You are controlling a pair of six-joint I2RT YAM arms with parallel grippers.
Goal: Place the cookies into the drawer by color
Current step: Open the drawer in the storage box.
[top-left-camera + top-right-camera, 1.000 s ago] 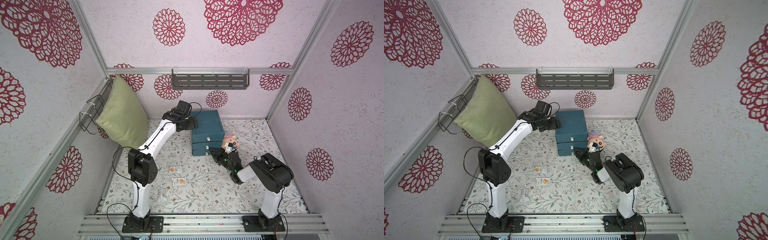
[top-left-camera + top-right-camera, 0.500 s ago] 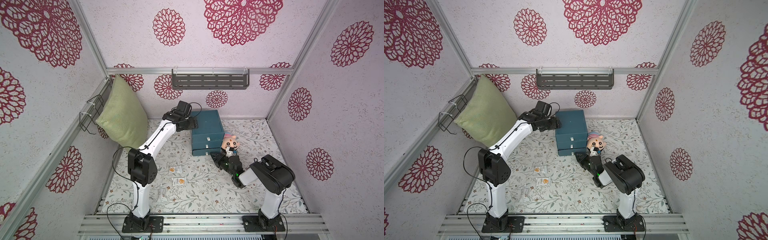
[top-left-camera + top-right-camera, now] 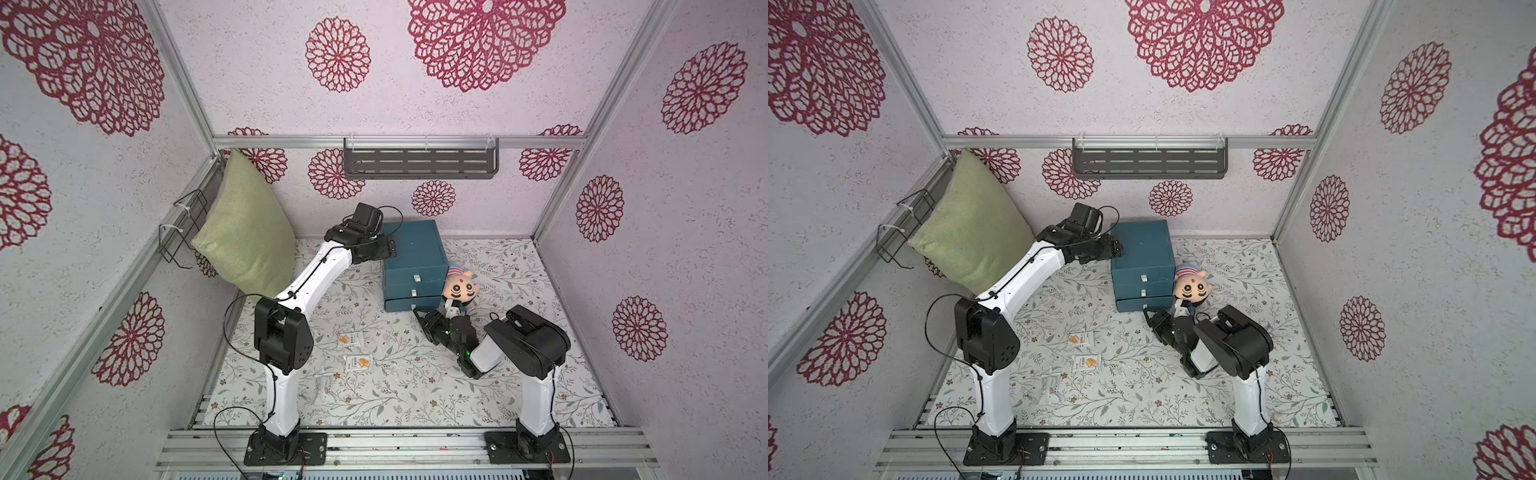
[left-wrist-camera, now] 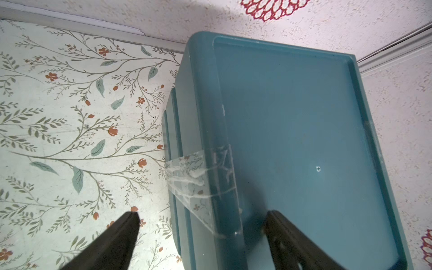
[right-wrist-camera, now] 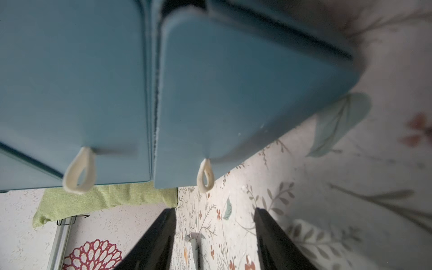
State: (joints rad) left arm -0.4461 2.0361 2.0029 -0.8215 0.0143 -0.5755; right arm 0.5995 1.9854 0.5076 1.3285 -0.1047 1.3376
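Observation:
The drawer (image 3: pixel 415 255) (image 3: pixel 1142 253) is a dark teal chest of three stacked drawers by the back wall. My left gripper (image 3: pixel 388 247) (image 4: pixel 203 214) is open, and its jaws straddle the chest's upper left edge (image 4: pixel 210 140). My right gripper (image 3: pixel 432 320) (image 5: pixel 214 210) hangs low in front of the bottom drawer, open and empty, just short of its white tab handle (image 5: pixel 205 175). Two white cookies (image 3: pixel 351 338) (image 3: pixel 358 363) lie flat on the floor in front of the chest, and both show again in a top view (image 3: pixel 1080 339) (image 3: pixel 1086 364). A pale packet (image 3: pixel 322 388) lies nearer the front.
A pink plush toy head (image 3: pixel 459 289) sits against the chest's right side, close to my right gripper. A green pillow (image 3: pixel 245 232) leans on the left wall by a wire basket (image 3: pixel 183 228). A grey shelf (image 3: pixel 419 164) hangs on the back wall. Clear tape (image 4: pixel 198 175) crosses the chest's edge.
My right gripper has moved down along the chest's front from the middle drawer to the bottom one and its jaws have spread wider. The left jaws have widened slightly; the left arm has stayed put.

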